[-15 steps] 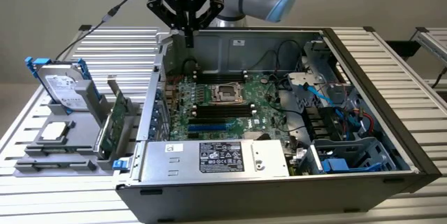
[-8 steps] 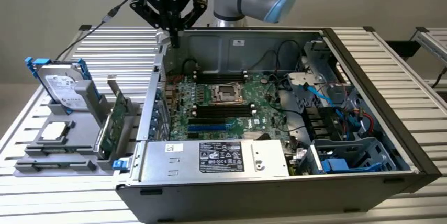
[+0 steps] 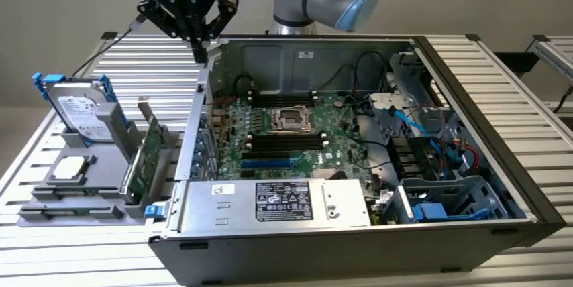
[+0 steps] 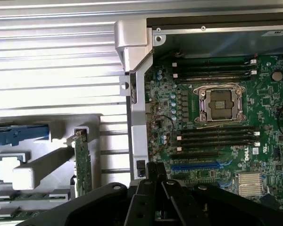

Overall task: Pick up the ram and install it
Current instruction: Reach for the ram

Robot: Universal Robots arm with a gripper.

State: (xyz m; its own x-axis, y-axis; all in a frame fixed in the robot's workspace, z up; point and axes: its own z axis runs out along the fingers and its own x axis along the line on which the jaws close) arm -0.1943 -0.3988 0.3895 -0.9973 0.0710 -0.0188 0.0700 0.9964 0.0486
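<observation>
Lying on edge in a front groove of the gray holder (image 3: 98,186), the ram (image 3: 76,206) (image 4: 30,195) shows as a thin, long strip, greenish in the wrist view; its chips are too small to tell. A second strip of the same kind sits in the next groove, just beside it.

In the same holder a wider green card (image 3: 147,156) (image 4: 82,162) stands upright with a metal bracket, and a hard drive (image 3: 80,109) leans behind blue clips. A square chip (image 3: 72,168) lies flat between the drive and the ram.

The holder stands on the slatted desk (image 3: 134,66), just beside the open case (image 3: 358,260), at the exterior view's left of it. Inside the case the motherboard (image 3: 336,133) (image 4: 269,155) shows long black slots (image 3: 286,141) (image 4: 217,134) on both sides of the socket (image 3: 293,118) (image 4: 220,103), and no stick is in them.

The pincer (image 3: 201,49) (image 4: 156,169) hangs over the far corner of the case, on the exterior view's left, well apart from the ram. Its fingers are pressed together to a point and hold nothing.
</observation>
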